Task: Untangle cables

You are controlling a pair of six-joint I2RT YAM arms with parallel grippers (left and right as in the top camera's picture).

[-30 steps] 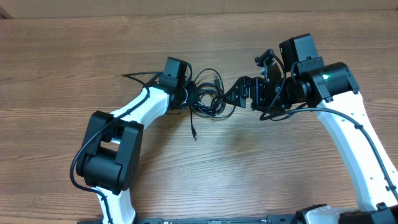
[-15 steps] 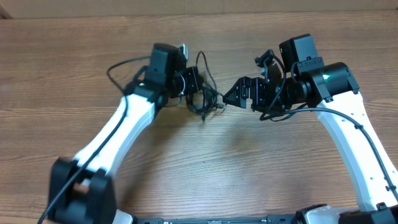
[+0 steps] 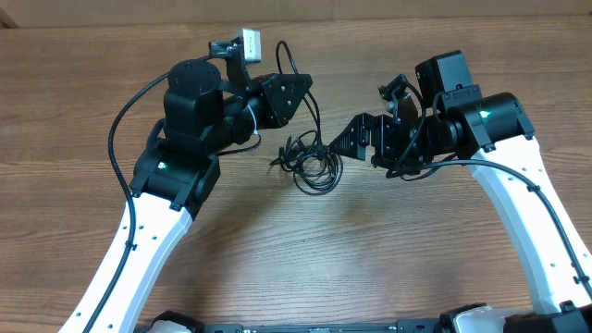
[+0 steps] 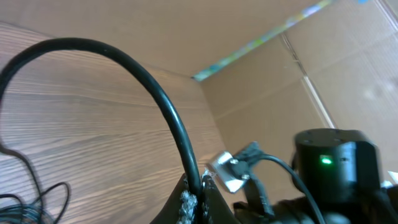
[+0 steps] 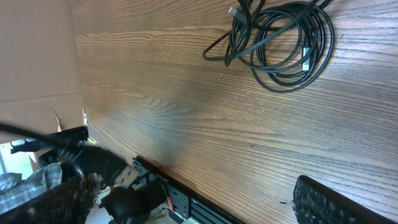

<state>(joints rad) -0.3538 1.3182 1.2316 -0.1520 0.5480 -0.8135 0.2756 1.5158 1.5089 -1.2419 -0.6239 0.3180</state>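
Note:
The cables lie as a loose black coil (image 3: pixel 313 165) on the wooden table between my two grippers. My left gripper (image 3: pixel 294 91) is raised above and behind the coil. It is shut on one black cable (image 4: pixel 169 118) that arcs up from its jaws (image 4: pixel 199 190) and trails down toward the coil. My right gripper (image 3: pixel 346 139) is open and empty just right of the coil. The right wrist view shows the coil (image 5: pixel 287 43) at the top, with a light-tipped plug (image 5: pixel 306 65) on it and both fingers spread wide apart.
A cardboard wall (image 3: pixel 370 9) lines the table's far edge. The left arm's own thick wire (image 3: pixel 118 139) loops out to the left. The table's front edge with a black rail (image 5: pixel 186 199) shows in the right wrist view.
My left arm has risen, drawing one cable up out of the coil. The coil has shifted slightly toward the front. The right arm has not moved.

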